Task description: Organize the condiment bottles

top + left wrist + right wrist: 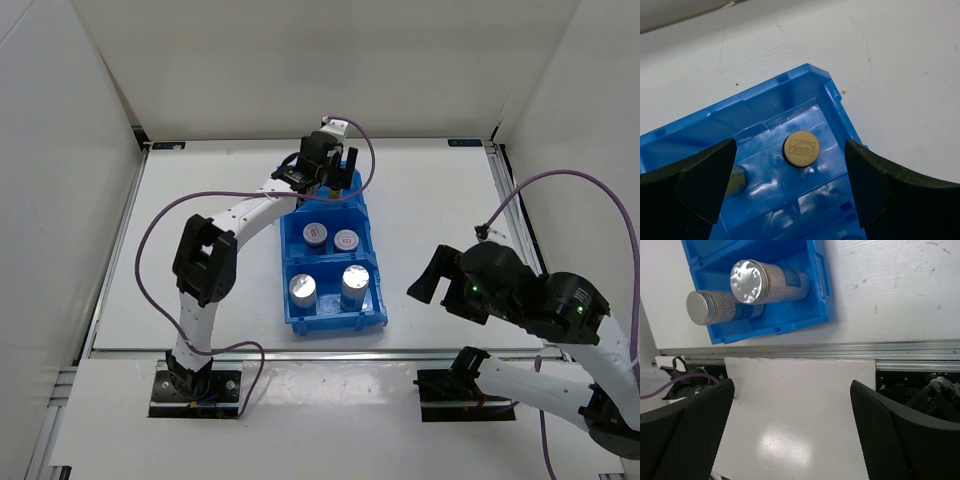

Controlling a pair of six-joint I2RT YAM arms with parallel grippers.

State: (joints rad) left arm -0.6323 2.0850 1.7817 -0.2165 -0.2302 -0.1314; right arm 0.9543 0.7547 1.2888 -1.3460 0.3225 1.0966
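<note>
The blue bin (368, 262) holds the condiment bottles. Two short white-lidded jars (316, 235) (346, 241) stand in its middle compartment. Two silver-topped cylinders (303, 290) (355, 281) stand in the near one, and the right wrist view shows them as well (749, 281) (704, 307). My left gripper (322, 180) hangs open over the far compartment. In the left wrist view one gold cap (801, 149) stands free between the fingers (875, 185). A second gold cap (738, 180) peeks out beside the left finger. My right gripper (428, 282) is open and holds nothing, right of the bin near the table's front edge.
The bin's rim (805, 72) is close below the left gripper. A metal rail (840, 347) runs along the table's front edge under the right gripper (790, 430). White walls enclose the table on three sides. A purple cable (360, 150) loops behind the left wrist.
</note>
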